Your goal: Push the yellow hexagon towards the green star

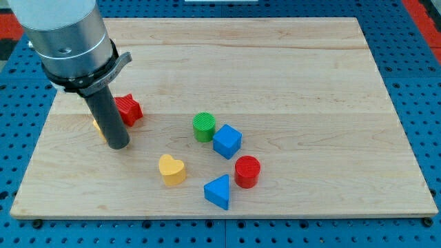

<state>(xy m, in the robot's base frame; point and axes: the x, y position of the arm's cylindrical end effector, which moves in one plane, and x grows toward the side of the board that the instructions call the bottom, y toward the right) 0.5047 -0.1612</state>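
Tip touching yellow block, mostly hidden behind rod | tool: gripperless, holds nothing

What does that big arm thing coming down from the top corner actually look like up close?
It is a fat silver-grey metal cylinder with a small hole in its side. A black ring-shaped clamp with a flat grey tab sits under it. From there a straight dark grey rod runs down to my tip, which is blunt and round. No cables, labels or fingers show.

No legible text or markings
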